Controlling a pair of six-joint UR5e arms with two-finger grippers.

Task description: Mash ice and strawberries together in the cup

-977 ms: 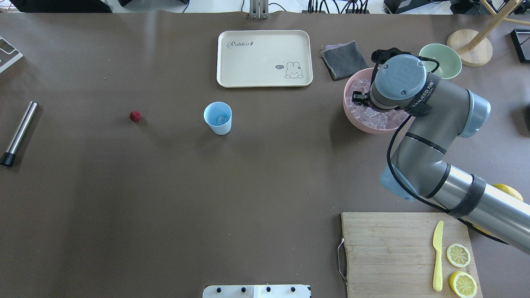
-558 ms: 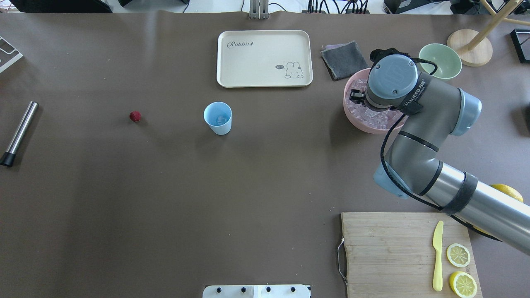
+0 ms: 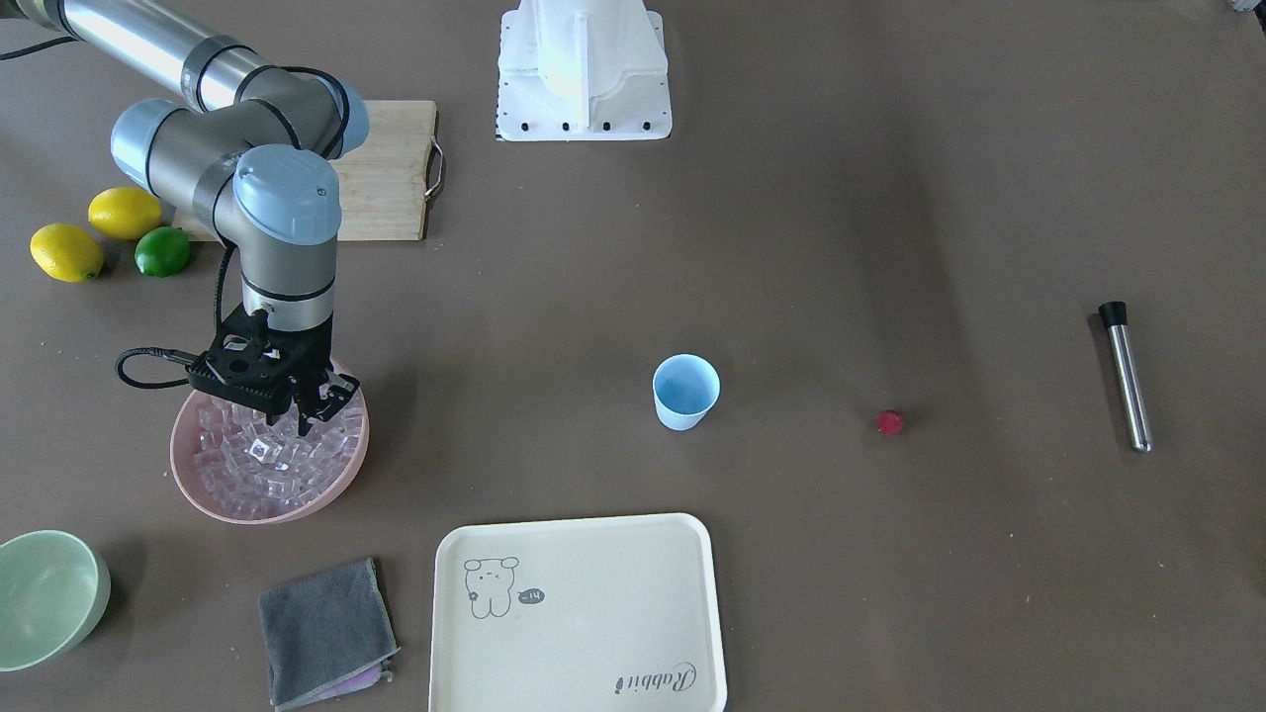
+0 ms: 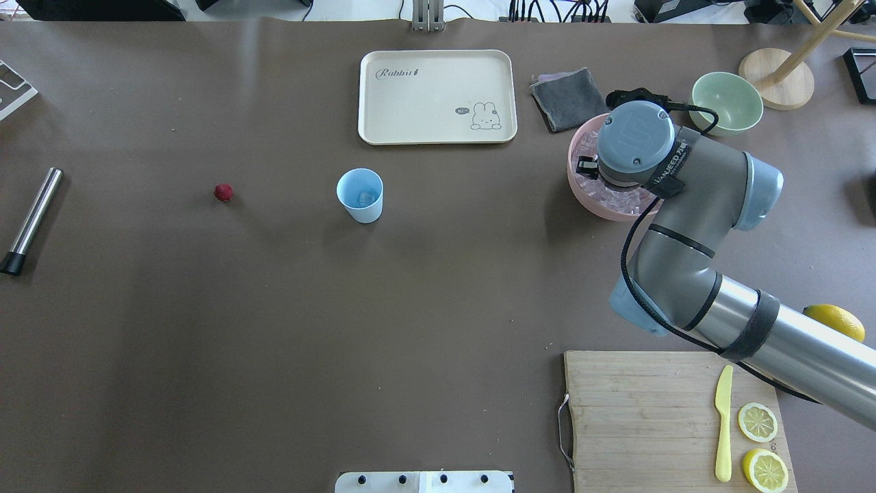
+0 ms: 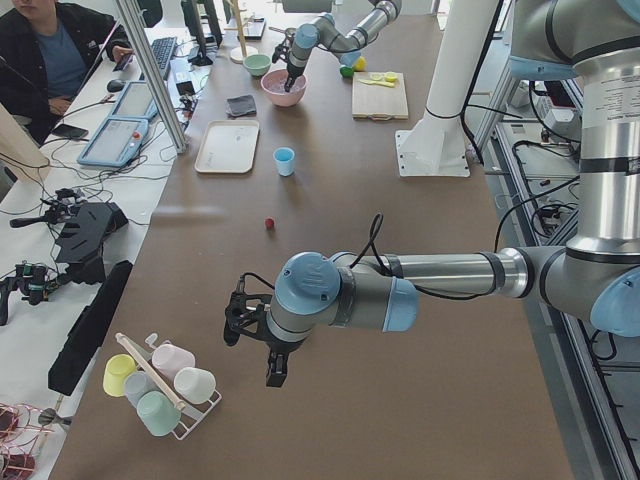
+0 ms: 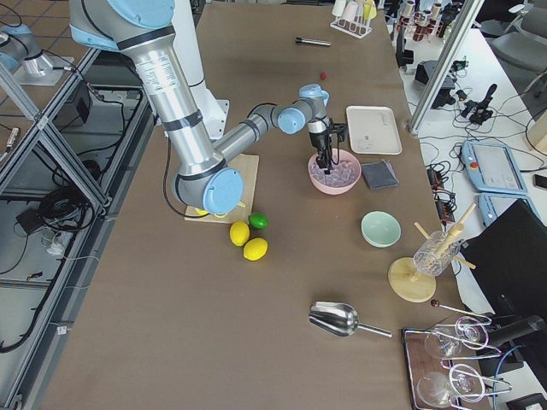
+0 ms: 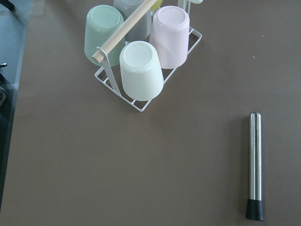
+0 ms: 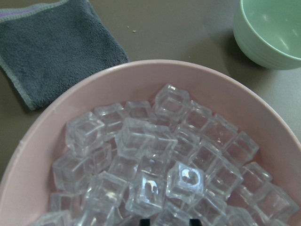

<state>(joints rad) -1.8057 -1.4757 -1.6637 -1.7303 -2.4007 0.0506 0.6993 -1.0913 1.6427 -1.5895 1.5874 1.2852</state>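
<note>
Front-facing exterior view: the right hand (image 3: 315, 415), jaws apart, hangs in the pink bowl (image 3: 259, 512) of ice (image 3: 247, 465), probably to take a cube; cup (image 3: 685, 391) and strawberry (image 3: 890, 422) stand apart on the tabletop (image 3: 890, 198).

Brown table (image 4: 205, 342) with cup (image 4: 361, 195), strawberry (image 4: 223, 192), tray (image 4: 424, 103), pink bowl (image 4: 577, 186), cutting board (image 4: 636, 411).

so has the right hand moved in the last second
Yes, the right hand lowered a little into the pink bowl.
</note>
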